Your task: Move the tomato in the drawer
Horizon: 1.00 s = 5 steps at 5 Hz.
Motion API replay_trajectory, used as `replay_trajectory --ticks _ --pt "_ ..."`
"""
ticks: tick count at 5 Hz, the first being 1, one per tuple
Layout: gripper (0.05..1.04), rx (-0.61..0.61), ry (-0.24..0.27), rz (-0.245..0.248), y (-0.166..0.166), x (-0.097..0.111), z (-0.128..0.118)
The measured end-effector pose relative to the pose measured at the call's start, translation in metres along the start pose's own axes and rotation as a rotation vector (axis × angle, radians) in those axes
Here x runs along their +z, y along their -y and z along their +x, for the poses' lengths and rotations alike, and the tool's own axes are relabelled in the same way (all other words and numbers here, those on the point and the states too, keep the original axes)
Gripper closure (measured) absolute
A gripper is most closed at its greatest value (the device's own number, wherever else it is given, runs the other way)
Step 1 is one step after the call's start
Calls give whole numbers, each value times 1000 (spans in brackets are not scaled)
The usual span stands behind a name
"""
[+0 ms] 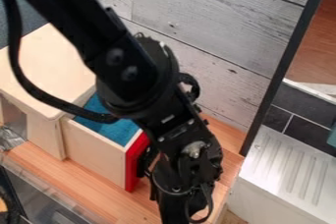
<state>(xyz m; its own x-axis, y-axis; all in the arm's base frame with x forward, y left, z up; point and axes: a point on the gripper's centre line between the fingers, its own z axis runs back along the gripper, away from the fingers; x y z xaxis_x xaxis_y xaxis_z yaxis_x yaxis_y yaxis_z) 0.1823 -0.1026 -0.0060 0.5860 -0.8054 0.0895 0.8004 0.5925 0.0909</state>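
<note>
The gripper (181,201) hangs low at the bottom centre of the camera view, over the wooden counter and to the right of the drawer's red front. The wooden drawer (95,156) stands pulled out from its cabinet, with a blue lining (117,130) inside. Black arm links cross above the drawer and hide its far right part and some of the red front (133,161).
The pale wooden cabinet (49,66) stands at the left. A grey plank wall (223,26) rises behind, ending at a dark upright edge. To the right is a white ribbed surface (289,169). Wooden counter (46,161) runs in front of the cabinet.
</note>
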Motion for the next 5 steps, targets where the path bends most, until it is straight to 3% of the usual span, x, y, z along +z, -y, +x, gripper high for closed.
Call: replay_trajectory --ticks 1,2,5 --pt "85 27 11 -30 3 1 1" --pt "85 47 56 -71 4 6 5" --pt "85 43 46 -64 5 -7 6"
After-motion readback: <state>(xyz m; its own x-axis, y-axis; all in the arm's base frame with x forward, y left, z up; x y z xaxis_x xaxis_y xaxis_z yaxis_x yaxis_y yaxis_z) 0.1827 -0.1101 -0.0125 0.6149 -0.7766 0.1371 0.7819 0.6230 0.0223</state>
